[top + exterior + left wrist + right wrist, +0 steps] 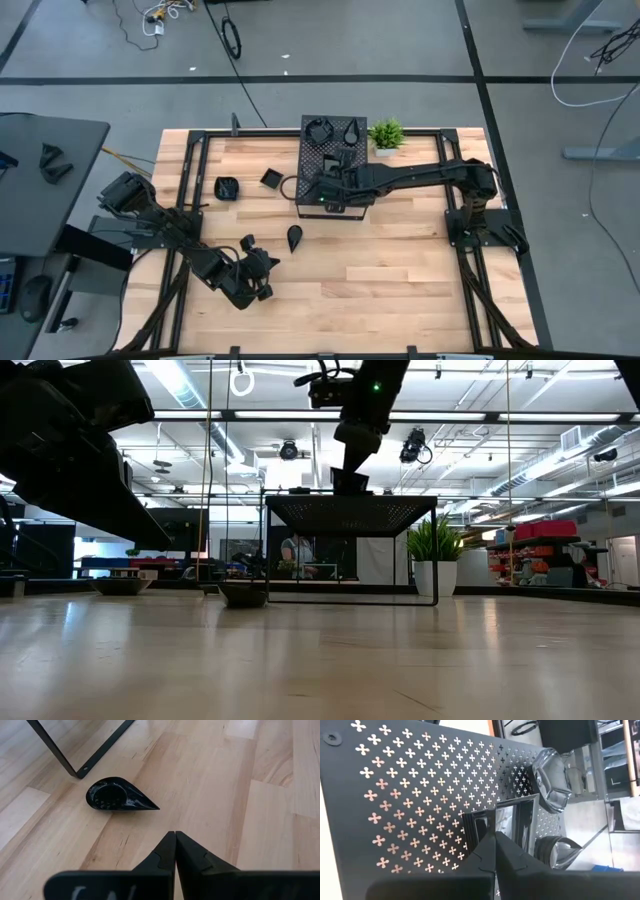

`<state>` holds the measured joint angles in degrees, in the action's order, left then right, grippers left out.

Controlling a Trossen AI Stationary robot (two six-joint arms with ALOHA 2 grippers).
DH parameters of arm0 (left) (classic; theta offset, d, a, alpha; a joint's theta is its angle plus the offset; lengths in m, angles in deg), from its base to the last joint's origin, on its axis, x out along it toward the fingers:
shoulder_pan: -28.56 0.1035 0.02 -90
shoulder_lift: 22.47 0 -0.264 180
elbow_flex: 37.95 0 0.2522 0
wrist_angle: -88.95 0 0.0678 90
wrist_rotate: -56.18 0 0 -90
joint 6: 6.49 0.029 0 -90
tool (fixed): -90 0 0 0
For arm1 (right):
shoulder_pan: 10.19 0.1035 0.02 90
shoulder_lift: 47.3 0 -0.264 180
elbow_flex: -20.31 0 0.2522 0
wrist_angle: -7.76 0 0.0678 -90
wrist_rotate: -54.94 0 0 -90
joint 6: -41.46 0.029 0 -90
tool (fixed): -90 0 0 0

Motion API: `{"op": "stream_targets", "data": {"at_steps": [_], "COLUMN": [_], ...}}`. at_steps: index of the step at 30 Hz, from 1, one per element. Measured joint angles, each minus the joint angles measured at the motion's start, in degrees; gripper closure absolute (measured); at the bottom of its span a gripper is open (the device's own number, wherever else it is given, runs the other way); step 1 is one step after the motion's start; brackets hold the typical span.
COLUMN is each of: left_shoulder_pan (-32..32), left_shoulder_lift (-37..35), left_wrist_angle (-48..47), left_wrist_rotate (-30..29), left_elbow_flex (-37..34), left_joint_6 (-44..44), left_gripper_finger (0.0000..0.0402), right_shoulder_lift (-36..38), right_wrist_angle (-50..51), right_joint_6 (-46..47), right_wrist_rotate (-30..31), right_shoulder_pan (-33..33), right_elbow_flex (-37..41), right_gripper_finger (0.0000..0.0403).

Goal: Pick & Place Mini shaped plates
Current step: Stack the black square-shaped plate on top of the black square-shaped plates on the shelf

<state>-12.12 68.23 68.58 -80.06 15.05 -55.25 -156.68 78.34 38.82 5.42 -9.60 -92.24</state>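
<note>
My right gripper reaches in from the table's right and stands over the black perforated box, shut on a small square black plate. Two more mini plates, a rounded one and a teardrop one, lie on the far part of the box's top. My left gripper waits shut and empty near the table's front left. It points at a teardrop plate lying flat on the wood. One square plate and one rounded plate rest on the table left of the box. My right gripper pinches the square plate at its near rim between the two fingers, which hide the exact spot. The fingers slant down from the table's right side. In the low view the plate hangs just above the box's top, seemingly clear of it.
A small green potted plant stands right of the box's far end. The black frame rails run along the table's sides. Bare wood lies between the box and the near edge.
</note>
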Motion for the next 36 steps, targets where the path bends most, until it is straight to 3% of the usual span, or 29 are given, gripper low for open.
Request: {"op": "stream_targets", "data": {"at_steps": [20, 29, 33, 36], "left_shoulder_pan": [0.0, 0.0, 0.0, 0.0], "left_shoulder_lift": [0.0, 0.0, 0.0, 0.0], "left_wrist_angle": [0.0, 0.0, 0.0, 0.0], "left_wrist_rotate": [0.0, 0.0, 0.0, 0.0], "left_elbow_flex": [0.0, 0.0, 0.0, 0.0], "left_joint_6": [0.0, 0.0, 0.0, 0.0], "left_gripper_finger": [0.0385, 0.0385, 0.0385, 0.0385], "right_shoulder_lift": [0.0, 0.4, 2.5, 3.4], "right_wrist_angle": [1.7, 1.9, 1.6, 1.4], "right_joint_6": [0.5, -0.6, -2.4, -1.7], "right_wrist_rotate": [-1.5, -1.9, -7.9, -13.5], "right_shoulder_pan": [-0.2, -0.1, 0.0, -0.3], "right_elbow_flex": [0.1, 0.1, 0.1, 0.1], "right_gripper_finger": [0.0379, 0.03, 0.0275, 0.0281]}}
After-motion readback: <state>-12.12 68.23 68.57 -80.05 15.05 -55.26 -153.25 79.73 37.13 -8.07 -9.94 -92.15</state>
